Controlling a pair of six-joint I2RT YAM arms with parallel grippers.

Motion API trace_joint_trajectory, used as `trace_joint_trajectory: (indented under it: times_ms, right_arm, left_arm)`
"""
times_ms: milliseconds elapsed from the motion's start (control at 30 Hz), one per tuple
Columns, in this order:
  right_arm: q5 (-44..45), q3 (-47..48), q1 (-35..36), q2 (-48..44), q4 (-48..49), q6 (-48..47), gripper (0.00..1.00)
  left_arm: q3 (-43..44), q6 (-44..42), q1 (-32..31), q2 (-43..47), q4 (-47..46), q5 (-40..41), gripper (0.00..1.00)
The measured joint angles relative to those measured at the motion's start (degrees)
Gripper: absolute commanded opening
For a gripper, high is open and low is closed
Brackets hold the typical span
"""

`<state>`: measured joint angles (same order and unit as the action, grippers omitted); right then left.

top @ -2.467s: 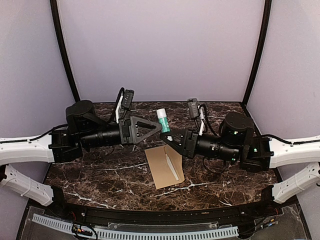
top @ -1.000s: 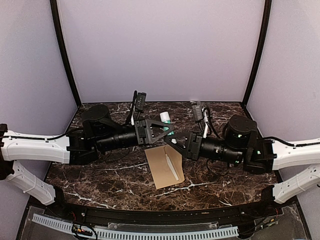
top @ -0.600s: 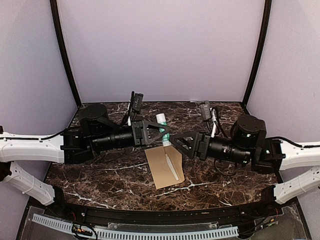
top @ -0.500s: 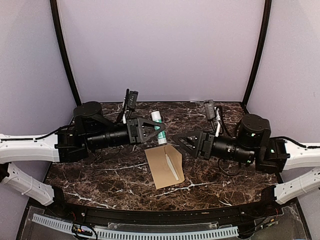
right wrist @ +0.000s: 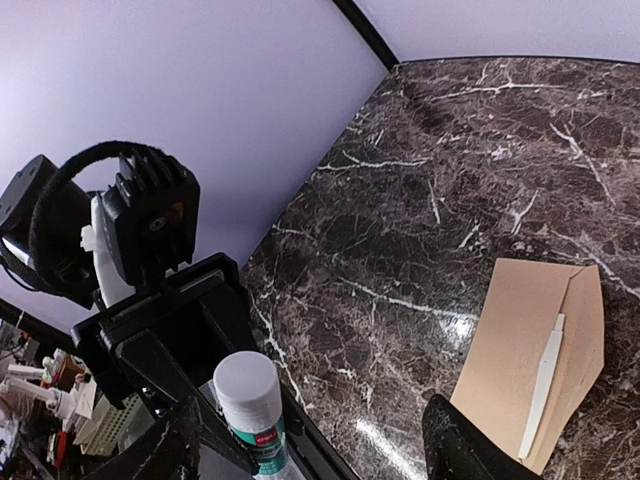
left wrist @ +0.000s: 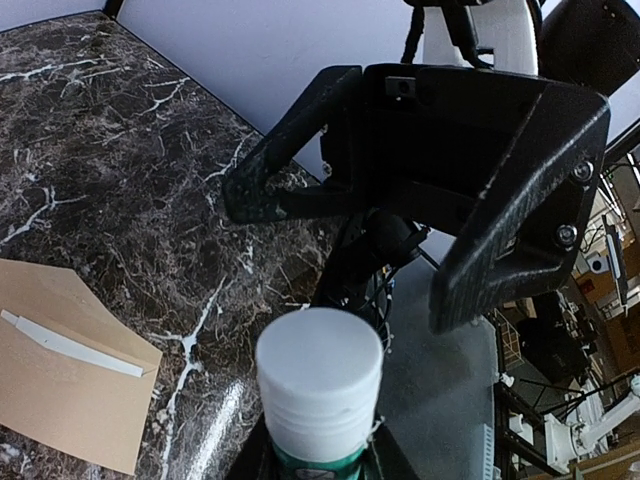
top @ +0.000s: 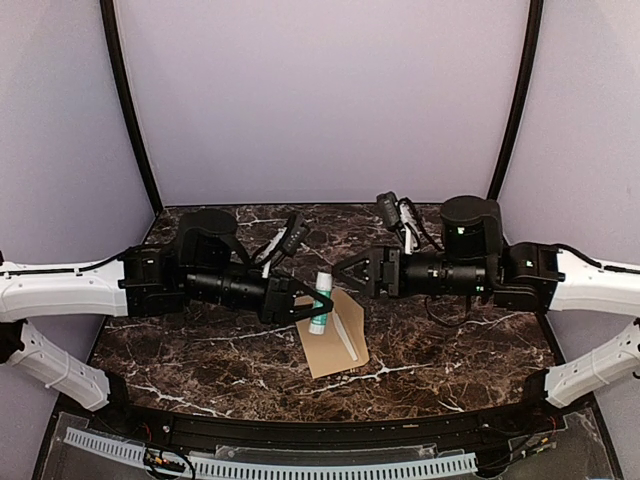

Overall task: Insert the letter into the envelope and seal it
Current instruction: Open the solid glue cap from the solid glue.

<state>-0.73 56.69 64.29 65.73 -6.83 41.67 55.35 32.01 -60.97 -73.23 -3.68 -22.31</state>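
Observation:
The brown envelope (top: 330, 345) lies flat on the marble table, with a white strip (top: 345, 335) along its flap side. It also shows in the right wrist view as the envelope (right wrist: 520, 350) and in the left wrist view as the envelope (left wrist: 70, 400). The letter is hidden from every view. My left gripper (top: 317, 305) is shut on a green glue stick (top: 320, 298) with a white cap (left wrist: 318, 375), held roughly upright over the envelope's far left corner. My right gripper (top: 342, 274) stands open just right of the stick, facing it, with nothing between its fingers (right wrist: 455, 450).
The dark marble table (top: 200, 350) ends at a black front rail (top: 300, 430). Purple walls close in the back and both sides. Both arms reach inward and nearly meet above the table's middle, with cables looping over each wrist.
My right gripper has opened and drawn back from the glue stick. The left arm has carried the stick down, over the envelope's far corner.

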Motion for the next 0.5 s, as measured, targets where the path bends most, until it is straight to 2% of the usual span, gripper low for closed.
trace_joint_trajectory:
  times_ms: [267,500]
  right_arm:
    - [-8.6,0.3,0.0,4.6,0.3,1.0,0.54]
    - [-11.5,0.3,0.0,5.4,2.2,2.5,0.38]
  left_arm:
    - [0.0,-2.2,-0.7,-1.8,0.9,-3.4,0.0]
    - [1.0,-2.8,-1.2,-3.5,1.3,-4.0,0.0]
